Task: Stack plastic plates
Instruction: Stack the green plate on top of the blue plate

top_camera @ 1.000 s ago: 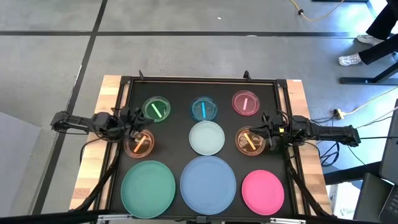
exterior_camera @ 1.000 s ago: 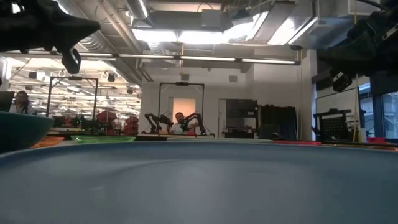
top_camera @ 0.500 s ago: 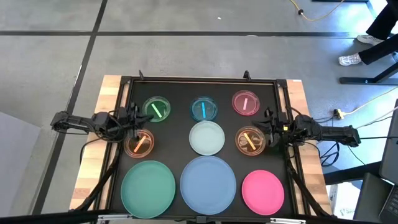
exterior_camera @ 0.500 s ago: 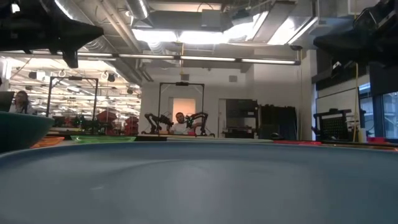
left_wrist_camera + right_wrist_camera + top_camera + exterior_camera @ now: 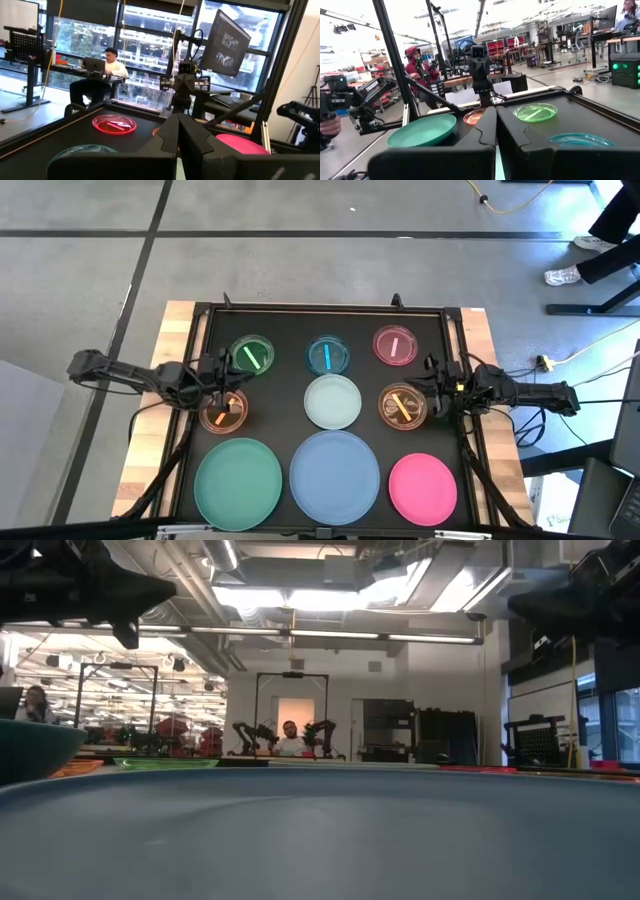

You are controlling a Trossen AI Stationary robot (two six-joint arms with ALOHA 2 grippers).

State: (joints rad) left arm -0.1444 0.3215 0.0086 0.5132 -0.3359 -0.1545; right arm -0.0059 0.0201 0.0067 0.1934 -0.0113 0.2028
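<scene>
While all the plastic plates (image 5: pixel 334 472) lie separately, nothing is stacked yet, and the left gripper (image 5: pixel 222 383) and right gripper (image 5: pixel 428 392) seem held with fingers together.

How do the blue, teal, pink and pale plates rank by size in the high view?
1. Big blue plate
2. Teal plate, slightly smaller
3. Solid pink plate
4. Pale plate

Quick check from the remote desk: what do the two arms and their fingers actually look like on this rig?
Both arms are dark, near-black, slim jointed links with bulkier wrist blocks. The left gripper and right gripper end in two flat, angular black fingers, seen close in the wrist views. Black cables trail down from each arm along the table edge. No readable markings show.
</scene>
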